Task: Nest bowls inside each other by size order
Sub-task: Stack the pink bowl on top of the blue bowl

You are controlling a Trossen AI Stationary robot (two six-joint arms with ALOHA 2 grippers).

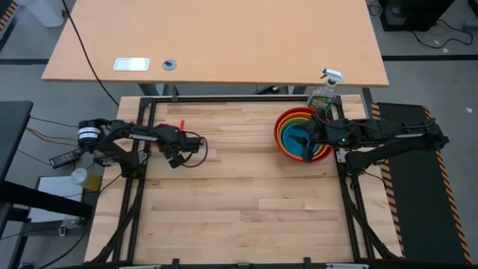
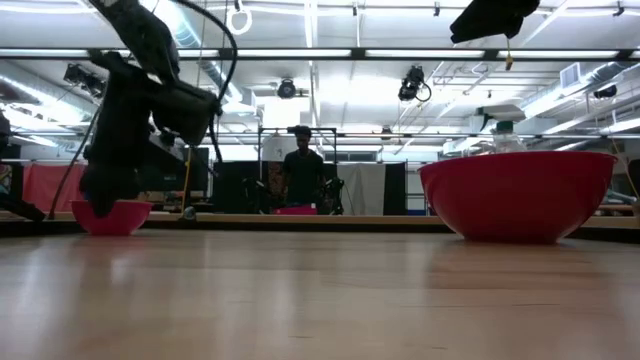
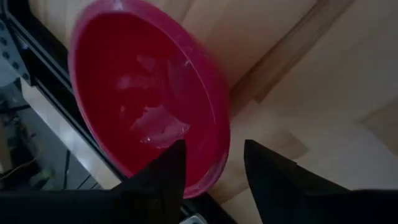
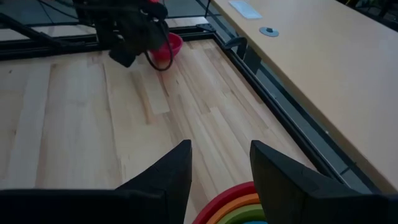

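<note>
The small pink bowl (image 3: pixel 143 93) stands on its base at the table's far left (image 1: pixel 176 124); it also shows in the low view (image 2: pixel 112 216). My left gripper (image 3: pixel 211 168) hangs open over its rim, one finger in front of the hollow and one outside; I see no touch. The red bowl (image 2: pixel 515 195) stands at the far right with the orange, green and blue bowls nested in it (image 1: pixel 287 127). My right gripper (image 4: pixel 221 165) is open and empty above that stack (image 4: pixel 233 205).
A clear spray bottle (image 1: pixel 326 91) stands just beyond the stack at the table's far right corner. A black frame rail (image 1: pixel 224 99) runs along the far edge. Bare wood (image 1: pixel 246 202) fills the middle and near side. A person (image 2: pixel 302 175) stands far behind.
</note>
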